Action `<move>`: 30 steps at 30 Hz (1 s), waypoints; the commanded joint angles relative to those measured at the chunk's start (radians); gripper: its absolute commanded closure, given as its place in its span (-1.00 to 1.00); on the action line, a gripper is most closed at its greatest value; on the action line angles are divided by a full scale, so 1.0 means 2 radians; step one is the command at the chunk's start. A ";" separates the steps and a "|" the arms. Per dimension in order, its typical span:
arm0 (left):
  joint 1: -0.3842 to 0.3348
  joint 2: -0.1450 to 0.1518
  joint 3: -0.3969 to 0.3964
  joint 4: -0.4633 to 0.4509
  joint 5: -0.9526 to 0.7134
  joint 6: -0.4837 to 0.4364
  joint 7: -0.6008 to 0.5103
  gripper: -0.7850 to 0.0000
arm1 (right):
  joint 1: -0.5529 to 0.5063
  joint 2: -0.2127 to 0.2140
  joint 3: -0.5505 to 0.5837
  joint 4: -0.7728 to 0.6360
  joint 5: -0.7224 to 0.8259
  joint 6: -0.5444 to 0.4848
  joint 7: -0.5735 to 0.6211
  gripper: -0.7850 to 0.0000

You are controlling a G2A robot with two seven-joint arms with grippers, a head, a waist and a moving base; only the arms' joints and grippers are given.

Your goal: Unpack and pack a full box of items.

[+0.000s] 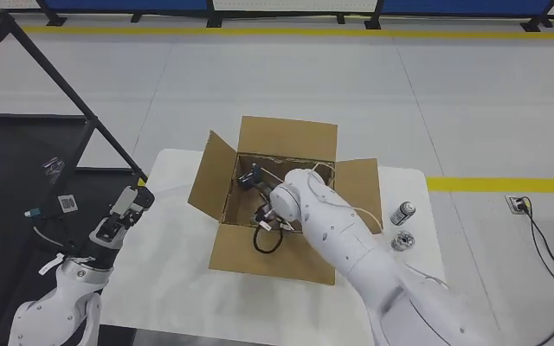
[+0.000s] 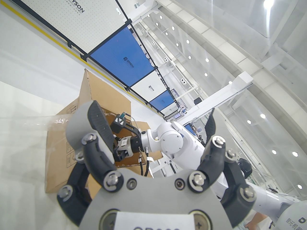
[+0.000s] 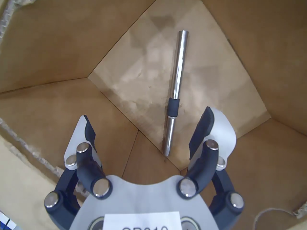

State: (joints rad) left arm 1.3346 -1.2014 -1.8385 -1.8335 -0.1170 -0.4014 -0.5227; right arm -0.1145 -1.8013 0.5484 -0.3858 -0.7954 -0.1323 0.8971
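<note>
Right gripper inside brown cardboard box
Its jaws stood wide open and empty; the shiny black-banded metal rod lay on the box floor beneath them, untouched.

I see a pale grey floor with a yellow line along its far side, just before a fence of blue panels in black frames. A second yellow stripe lies to the right, near a white plug block with black cables on the floor. A white table stands in the middle, and a black metal frame rises at its left. On the left wrist camera I make out white perforated panels and a high white ceiling dotted with round lamps.
</note>
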 commanded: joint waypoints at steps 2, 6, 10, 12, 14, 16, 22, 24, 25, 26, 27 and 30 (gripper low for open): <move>0.000 0.000 0.000 0.000 0.000 0.000 0.000 -1.00 | -0.002 -0.014 -0.007 0.028 -0.004 0.013 -0.019 -1.00; 0.000 0.000 0.000 0.000 0.000 0.000 0.000 -1.00 | -0.005 -0.029 -0.008 0.054 0.004 0.008 -0.024 -1.00; 0.000 0.000 0.000 0.000 0.000 0.000 0.000 -1.00 | -0.003 -0.038 -0.006 0.069 0.010 0.001 -0.031 -1.00; 0.000 0.000 0.000 0.000 0.000 0.000 0.000 -1.00 | -0.002 -0.041 -0.005 0.073 0.012 -0.002 -0.031 -1.00; 0.000 0.000 0.000 0.000 0.000 0.000 0.000 -1.00 | -0.001 -0.045 -0.006 0.073 0.010 0.000 -0.031 -1.00; 0.000 0.000 0.000 0.000 0.000 0.000 0.000 -1.00 | -0.001 -0.048 -0.009 0.073 0.002 0.003 -0.030 -1.00; 0.000 0.000 0.000 0.000 0.000 0.000 0.000 -1.00 | 0.006 -0.053 -0.016 0.088 -0.025 0.029 -0.055 -1.00; 0.000 0.000 0.000 0.000 0.000 0.000 0.000 -1.00 | 0.014 -0.052 -0.016 0.099 -0.031 0.032 -0.053 -1.00; 0.000 0.000 0.000 0.000 0.000 0.000 0.000 -1.00 | 0.018 -0.051 -0.013 0.103 -0.029 0.024 -0.053 -1.00; 0.000 0.000 0.000 0.000 0.000 0.000 0.000 -1.00 | 0.024 -0.049 -0.014 0.108 -0.033 0.012 -0.051 -1.00; 0.000 0.000 0.000 0.000 0.000 0.000 0.000 -1.00 | 0.029 -0.047 -0.014 0.113 -0.036 0.004 -0.049 -1.00; 0.000 0.000 0.000 0.000 0.000 0.000 0.000 -1.00 | 0.046 -0.042 -0.014 0.125 -0.045 -0.018 -0.035 -1.00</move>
State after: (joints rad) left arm 1.3346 -1.2014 -1.8385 -1.8335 -0.1171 -0.4014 -0.5227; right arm -0.0325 -1.8880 0.5198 -0.1440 -0.8819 -0.1612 0.8233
